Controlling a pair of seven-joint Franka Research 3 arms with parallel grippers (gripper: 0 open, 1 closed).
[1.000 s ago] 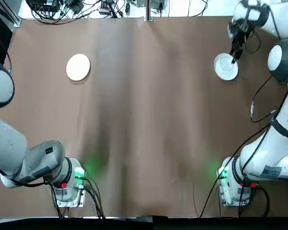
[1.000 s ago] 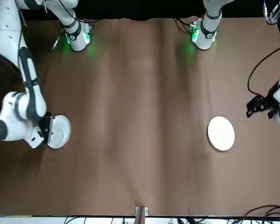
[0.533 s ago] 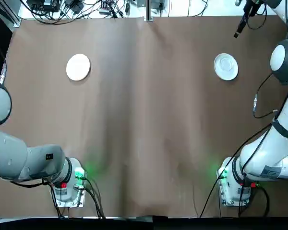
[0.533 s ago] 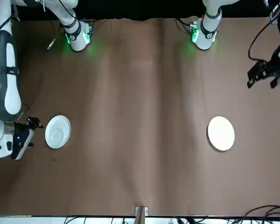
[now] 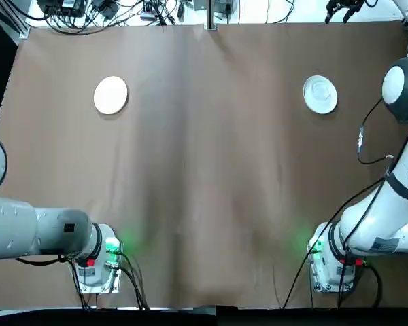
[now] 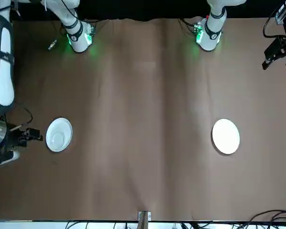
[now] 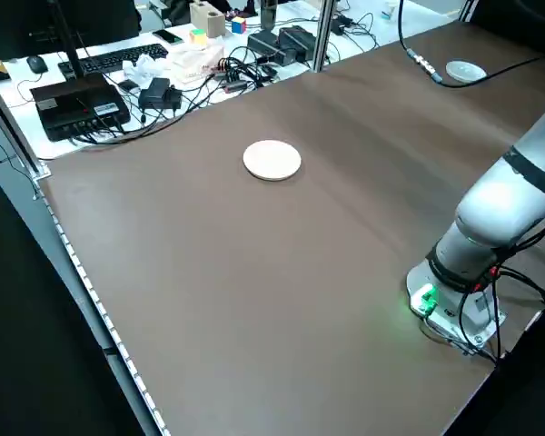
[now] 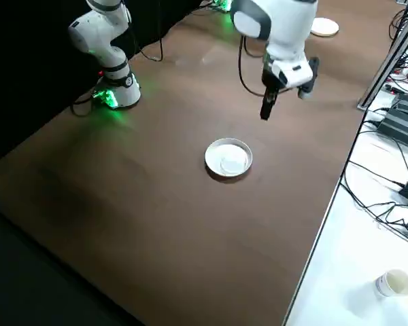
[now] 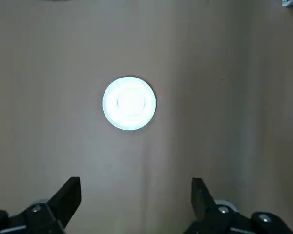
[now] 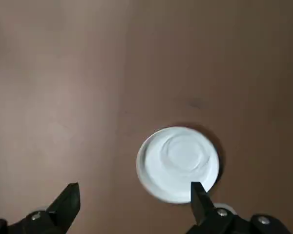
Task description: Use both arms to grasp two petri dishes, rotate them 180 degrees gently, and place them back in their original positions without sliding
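Two petri dishes lie flat on the brown table. The plain creamy dish (image 5: pixel 111 94) (image 6: pixel 226 136) (image 7: pixel 272 160) is far left. The dish with an inner ring (image 5: pixel 320 94) (image 6: pixel 59 135) (image 8: pixel 228 158) is far right. My right gripper (image 5: pixel 342 7) (image 6: pixel 31 135) (image 10: pixel 134 197) hovers raised beyond the ringed dish (image 10: pixel 178 163), open and holding nothing. My left gripper (image 6: pixel 278 55) (image 9: pixel 134 195) hangs high at the table's left side, open and empty, looking down on the plain dish (image 9: pixel 129 103). Neither gripper touches a dish.
Both arm bases (image 5: pixel 95 261) (image 5: pixel 333 261) with green lights stand at the near edge. A metal post (image 5: pixel 209 13) rises at the far edge's middle. Cables and electronics (image 7: pixel 163 82) crowd the bench behind. A paper cup (image 8: pixel 393 282) sits off the table at the right.
The right gripper, at the ringed dish's rim a second ago, has lifted away toward the far edge. The left gripper has drawn back toward the robot's side. Both dishes stayed put.
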